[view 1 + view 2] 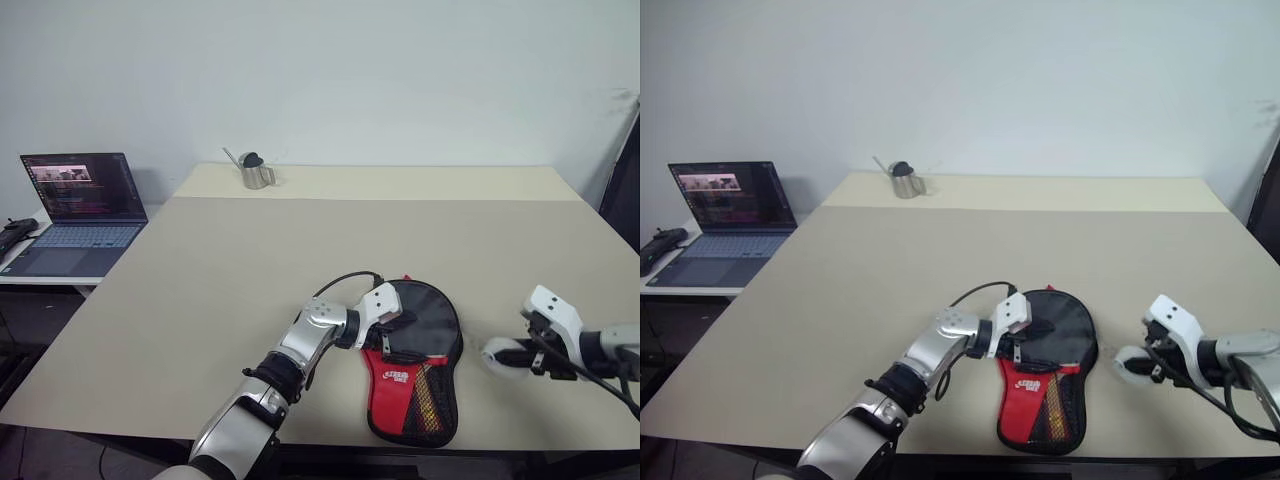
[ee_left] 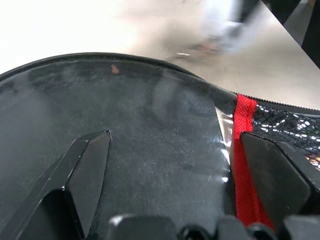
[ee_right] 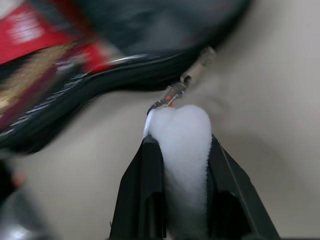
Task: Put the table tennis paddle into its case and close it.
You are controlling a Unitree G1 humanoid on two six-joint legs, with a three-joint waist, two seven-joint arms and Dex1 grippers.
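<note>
My left claw (image 1: 395, 335) rests spread wide on the round black face of the case (image 1: 415, 360), which lies flat near the front edge of the table (image 1: 250, 300). My right claw (image 3: 182, 165) pinches the white fluffy charm (image 3: 182, 145), just to the right of the case.

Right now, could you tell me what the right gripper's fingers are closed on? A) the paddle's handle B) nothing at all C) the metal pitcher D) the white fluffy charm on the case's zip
D: in the right wrist view the right gripper has its fingers pinched on either side of the white fluffy charm, which hangs by a short chain from the case.
</note>
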